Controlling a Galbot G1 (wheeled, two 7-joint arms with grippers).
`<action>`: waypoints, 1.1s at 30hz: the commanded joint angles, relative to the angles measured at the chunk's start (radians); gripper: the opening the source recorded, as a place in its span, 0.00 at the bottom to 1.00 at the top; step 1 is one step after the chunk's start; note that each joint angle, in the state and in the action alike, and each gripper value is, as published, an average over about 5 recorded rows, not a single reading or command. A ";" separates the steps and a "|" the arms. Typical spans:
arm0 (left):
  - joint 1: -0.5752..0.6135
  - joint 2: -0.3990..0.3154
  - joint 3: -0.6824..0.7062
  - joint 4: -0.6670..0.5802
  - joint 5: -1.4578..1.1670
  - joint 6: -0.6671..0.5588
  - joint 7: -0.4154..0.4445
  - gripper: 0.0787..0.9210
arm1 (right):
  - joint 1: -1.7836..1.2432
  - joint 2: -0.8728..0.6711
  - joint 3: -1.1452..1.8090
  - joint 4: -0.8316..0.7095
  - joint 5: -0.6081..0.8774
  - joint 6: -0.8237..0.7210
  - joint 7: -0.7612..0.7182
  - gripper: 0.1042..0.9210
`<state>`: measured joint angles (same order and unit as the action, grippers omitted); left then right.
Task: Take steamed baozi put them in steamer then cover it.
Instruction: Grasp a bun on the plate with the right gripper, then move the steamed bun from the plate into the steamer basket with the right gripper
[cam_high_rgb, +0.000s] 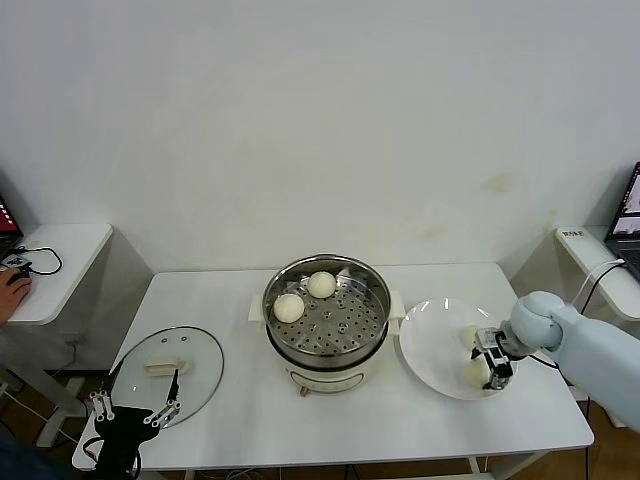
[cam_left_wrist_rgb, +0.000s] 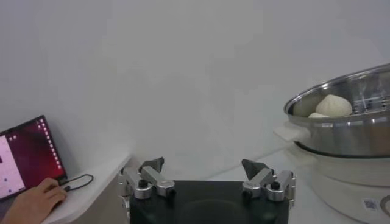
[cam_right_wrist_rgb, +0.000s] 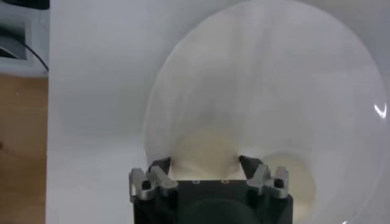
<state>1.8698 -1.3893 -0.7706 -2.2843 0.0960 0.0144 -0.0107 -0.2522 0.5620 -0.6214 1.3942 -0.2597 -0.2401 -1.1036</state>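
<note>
We should seat our right gripper (cam_right_wrist_rgb: 204, 163), clenching around a baozi (cam_right_wrist_rgb: 204, 152) on the plate (cam_right_wrist_rgb: 274, 73), squarely before lifting.

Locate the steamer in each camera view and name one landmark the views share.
Head view: the steamer sits at table centre, between the glass cover and the white plate.
Left wrist view: the steamer fills the edge beyond the open left hand.
Right wrist view: not in it; only the plate shows.
Shared landmark: the two baozi inside the steamer, seen in head and left wrist.
</note>
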 joint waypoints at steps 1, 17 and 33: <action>0.000 0.000 0.000 0.000 0.000 0.000 0.000 0.88 | 0.011 0.009 0.004 -0.007 0.002 -0.009 -0.011 0.66; -0.001 0.005 0.003 -0.012 -0.001 0.000 0.000 0.88 | 0.602 -0.050 -0.231 0.135 0.277 -0.050 -0.039 0.61; -0.003 -0.009 0.011 -0.028 0.003 -0.001 -0.001 0.88 | 0.877 0.245 -0.499 0.316 0.501 -0.118 0.055 0.62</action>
<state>1.8632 -1.3966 -0.7537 -2.3100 0.0985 0.0127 -0.0114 0.4594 0.6596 -0.9632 1.6004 0.1027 -0.3330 -1.1002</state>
